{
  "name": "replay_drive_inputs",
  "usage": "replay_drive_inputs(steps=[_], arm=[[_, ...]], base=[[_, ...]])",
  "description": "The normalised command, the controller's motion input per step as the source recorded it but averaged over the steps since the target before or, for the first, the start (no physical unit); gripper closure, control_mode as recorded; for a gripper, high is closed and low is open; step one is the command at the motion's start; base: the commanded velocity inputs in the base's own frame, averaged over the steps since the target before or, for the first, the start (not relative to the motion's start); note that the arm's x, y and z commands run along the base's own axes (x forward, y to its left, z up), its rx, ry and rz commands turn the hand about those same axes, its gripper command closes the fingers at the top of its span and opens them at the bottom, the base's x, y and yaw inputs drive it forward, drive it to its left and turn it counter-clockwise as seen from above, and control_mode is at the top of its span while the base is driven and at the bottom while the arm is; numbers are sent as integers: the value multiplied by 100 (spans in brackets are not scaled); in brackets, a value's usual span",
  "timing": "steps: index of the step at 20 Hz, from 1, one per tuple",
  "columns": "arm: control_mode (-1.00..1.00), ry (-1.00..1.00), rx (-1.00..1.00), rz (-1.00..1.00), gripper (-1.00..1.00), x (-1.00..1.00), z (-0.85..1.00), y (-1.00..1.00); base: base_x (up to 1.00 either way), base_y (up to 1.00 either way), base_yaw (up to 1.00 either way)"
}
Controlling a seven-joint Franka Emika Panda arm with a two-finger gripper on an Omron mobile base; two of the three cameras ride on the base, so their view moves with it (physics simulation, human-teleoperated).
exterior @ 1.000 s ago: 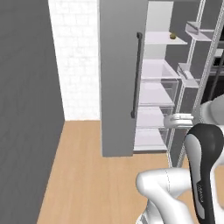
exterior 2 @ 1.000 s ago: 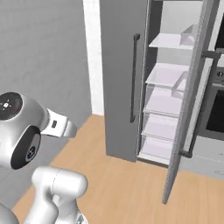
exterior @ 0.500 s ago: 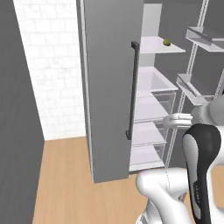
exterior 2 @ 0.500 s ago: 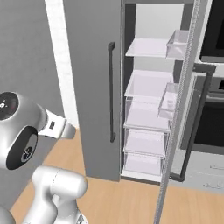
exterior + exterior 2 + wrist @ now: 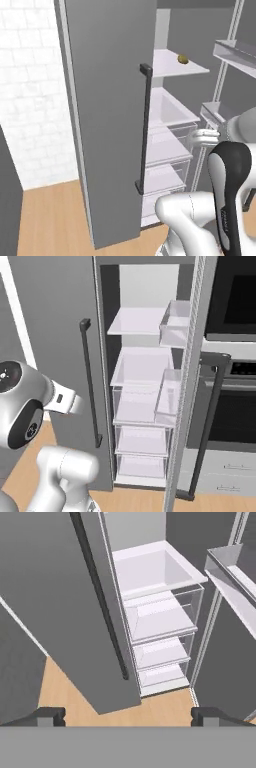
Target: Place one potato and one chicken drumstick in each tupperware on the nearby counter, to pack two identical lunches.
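A small yellowish-green potato (image 5: 183,59) lies on the top shelf (image 5: 175,67) inside the open fridge. In the hand view my gripper (image 5: 127,716) is open, its two dark fingertips (image 5: 50,714) far apart with nothing between them. It faces the fridge's lower drawers (image 5: 160,652) from some distance, well below the potato's shelf. The chicken drumstick, the tupperware and the counter are out of view.
The fridge's left door (image 5: 105,125) is closed, with a dark vertical handle (image 5: 144,130). The right door (image 5: 192,381) stands open, with clear bins (image 5: 175,323) on its inside. A black oven (image 5: 235,356) stands to the right. Wood floor (image 5: 50,220) lies in front.
The whole picture has shifted: the base has driven closer to the fridge, which now looms larger. The gripper has stayed open.
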Motion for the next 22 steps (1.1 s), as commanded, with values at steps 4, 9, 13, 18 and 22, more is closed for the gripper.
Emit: replay_drive_inputs(steps=[4,9,13,18,22], arm=[[100,0,0,0,-100,0,0,0],[100,0,0,0,-100,0,0,0],[100,0,0,0,-100,0,0,0],[100,0,0,0,-100,0,0,0],[-100,1,0,0,-100,8,3,-1]], base=[[54,-45,-23],[74,-15,-17],[96,-17,-15],[97,-22,-11],[60,-14,-1]])
